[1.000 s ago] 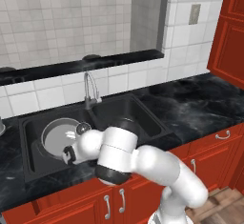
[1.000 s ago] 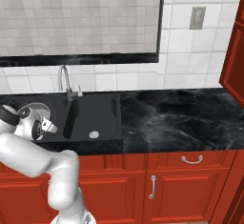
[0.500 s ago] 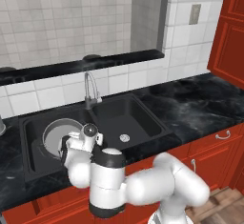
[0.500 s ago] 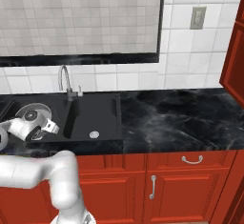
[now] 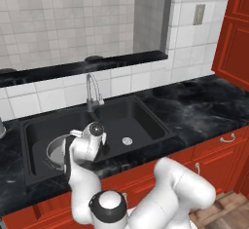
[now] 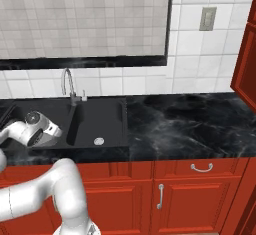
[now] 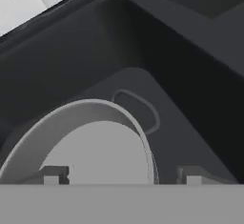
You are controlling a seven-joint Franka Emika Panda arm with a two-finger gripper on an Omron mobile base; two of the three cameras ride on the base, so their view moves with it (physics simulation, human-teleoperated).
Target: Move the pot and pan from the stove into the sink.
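The wide grey pot [image 7: 95,156] sits in the left basin of the black sink [image 7: 190,75], one dark loop handle [image 7: 136,111] on its far side. My gripper [image 7: 124,175] hangs open just above the pot, one fingertip over its inside and one outside the rim, holding nothing. In the left base view the pot [image 5: 54,151] lies in the left basin of the sink [image 5: 146,121], with the gripper [image 5: 74,147] right over it. The pan and the stove are out of view.
A chrome faucet [image 5: 92,89] rises behind the divider between the basins. Dark marbled countertop [image 5: 204,101] runs to the right, with red cabinets [image 6: 165,189] below it and a red wall cabinet [image 5: 236,33] at the far right. A dark window ledge [image 6: 85,61] runs above the tiles.
The jaws have gone from shut to open and let go of the pot, which rests in the left basin. The arm's elbow has swung down and to the left.
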